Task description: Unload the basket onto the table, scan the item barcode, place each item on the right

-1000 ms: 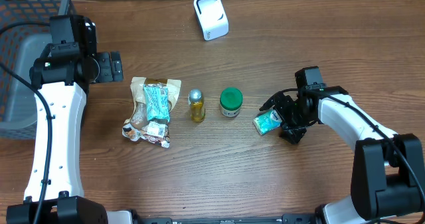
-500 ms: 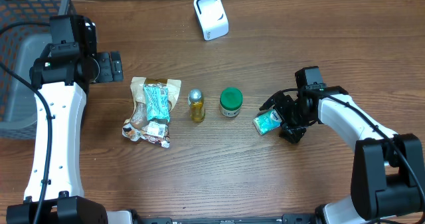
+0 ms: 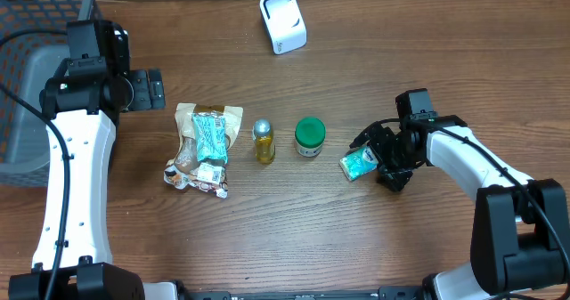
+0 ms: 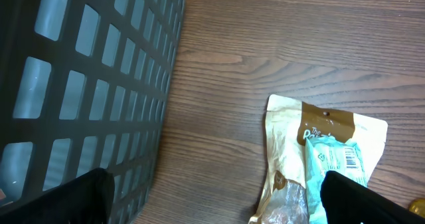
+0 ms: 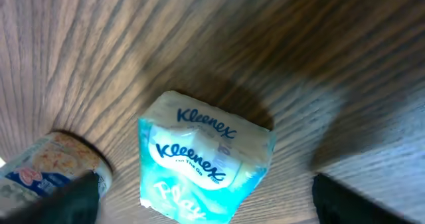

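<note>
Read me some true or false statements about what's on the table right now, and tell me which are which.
1. The right gripper has the Kleenex pack between its fingers. True.
2. The white scanner stands right beside the basket. False: it stands at the far middle of the table, well away from the basket.
3. The green-lidded jar stands between the gold bottle and the Kleenex pack. True.
4. The left gripper holds the snack bag. False: its fingers are open and empty; the bag lies on the table.
</note>
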Robot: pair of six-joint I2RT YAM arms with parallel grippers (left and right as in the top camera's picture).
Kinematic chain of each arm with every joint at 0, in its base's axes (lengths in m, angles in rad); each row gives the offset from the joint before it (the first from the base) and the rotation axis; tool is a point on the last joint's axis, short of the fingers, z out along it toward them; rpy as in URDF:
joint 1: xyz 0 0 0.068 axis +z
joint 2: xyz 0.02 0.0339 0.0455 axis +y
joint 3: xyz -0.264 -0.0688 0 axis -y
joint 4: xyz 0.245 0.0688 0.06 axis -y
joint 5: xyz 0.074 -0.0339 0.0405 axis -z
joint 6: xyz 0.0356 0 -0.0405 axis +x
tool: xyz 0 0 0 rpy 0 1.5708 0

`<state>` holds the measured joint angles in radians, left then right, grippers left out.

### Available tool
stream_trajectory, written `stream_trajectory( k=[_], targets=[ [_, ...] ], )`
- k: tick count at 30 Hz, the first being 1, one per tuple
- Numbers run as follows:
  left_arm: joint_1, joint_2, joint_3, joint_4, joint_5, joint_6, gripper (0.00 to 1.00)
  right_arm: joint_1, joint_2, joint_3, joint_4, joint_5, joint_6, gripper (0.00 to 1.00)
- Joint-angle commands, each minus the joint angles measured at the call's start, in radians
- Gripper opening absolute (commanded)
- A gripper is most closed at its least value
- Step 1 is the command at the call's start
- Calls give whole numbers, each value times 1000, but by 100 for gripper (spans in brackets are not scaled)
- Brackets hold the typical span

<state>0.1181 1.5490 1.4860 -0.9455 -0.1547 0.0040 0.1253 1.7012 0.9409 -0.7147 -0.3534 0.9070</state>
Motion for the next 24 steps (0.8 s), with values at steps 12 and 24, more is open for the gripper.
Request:
stream_trajectory(
  k=[12, 24],
  targets=[
    [0, -15, 23, 3, -5, 19, 100, -9, -9, 3, -8, -17, 33, 56],
    [0, -15, 23, 3, -5, 19, 99, 47, -8, 1, -38, 109, 119, 43]
  ],
)
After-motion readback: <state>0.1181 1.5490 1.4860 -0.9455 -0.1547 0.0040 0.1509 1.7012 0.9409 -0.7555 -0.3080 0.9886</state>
